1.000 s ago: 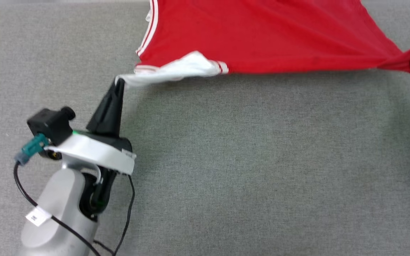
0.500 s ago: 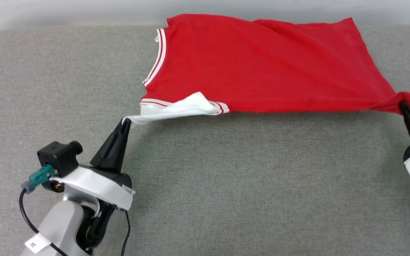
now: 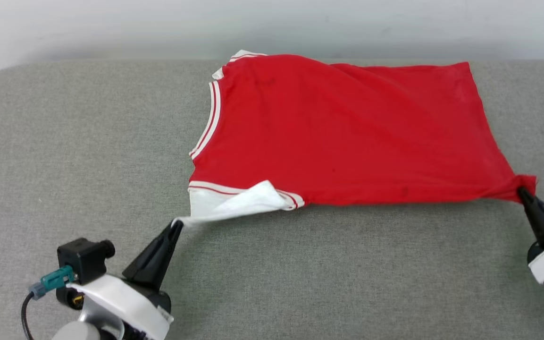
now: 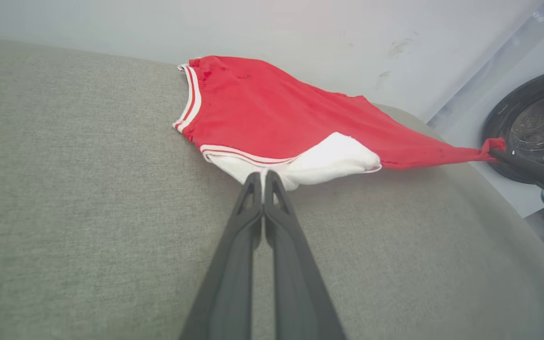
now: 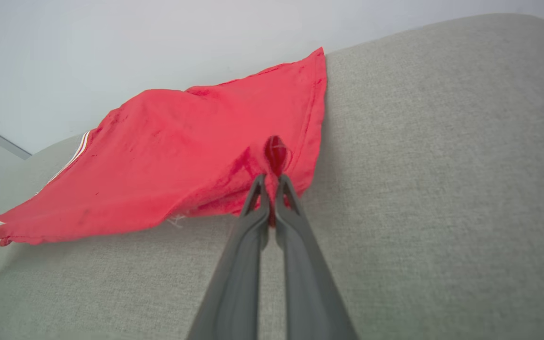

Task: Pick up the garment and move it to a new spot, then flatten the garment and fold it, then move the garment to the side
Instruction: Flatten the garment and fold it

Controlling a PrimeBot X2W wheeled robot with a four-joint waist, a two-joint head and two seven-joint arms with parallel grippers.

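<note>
Red soft jersey garment (image 3: 347, 137): plain red body, few faint dark specks. Short white sleeve (image 3: 220, 206) just ahead of left gripper (image 3: 177, 225), bordered by red-white striped trim (image 3: 210, 187); same stripes on neckline farther ahead. Red corner at tip of right gripper (image 3: 521, 191). Gripper fingers black, wrist housings white. Small teal plastic plug (image 3: 54, 279) left of left gripper. Grey woven cloth surface (image 3: 300, 274) beneath: fine mottled weave.

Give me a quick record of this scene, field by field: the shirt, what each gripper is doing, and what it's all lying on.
garment: red jersey, spread mostly flat, plain side up, near edge stretched between the grippers
left gripper: shut on the white sleeve
right gripper: shut on the red corner of the hem
surface: grey fabric
fold: not yet begun
</note>
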